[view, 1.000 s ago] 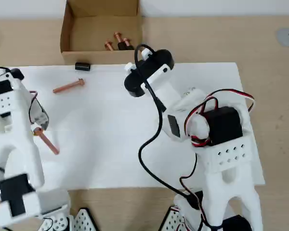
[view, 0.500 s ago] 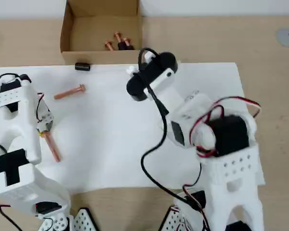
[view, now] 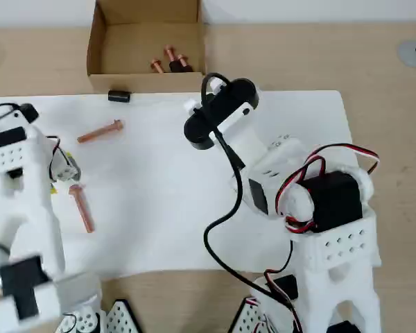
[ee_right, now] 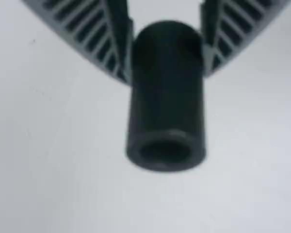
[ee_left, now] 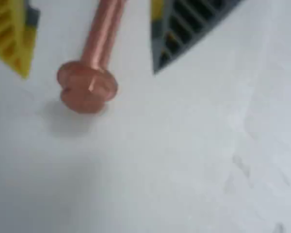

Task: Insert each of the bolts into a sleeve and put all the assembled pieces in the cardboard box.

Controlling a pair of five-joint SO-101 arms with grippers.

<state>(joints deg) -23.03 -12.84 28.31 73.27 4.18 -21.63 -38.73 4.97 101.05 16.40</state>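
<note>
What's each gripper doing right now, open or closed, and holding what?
Left gripper: open, its fingers either side of the bolt without gripping it.
Right gripper: closed on the black sleeve.

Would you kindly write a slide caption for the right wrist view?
Right gripper clamps a black sleeve, open end facing the camera, over the white sheet.

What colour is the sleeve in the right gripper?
The sleeve is black; the right wrist view shows it best.
</note>
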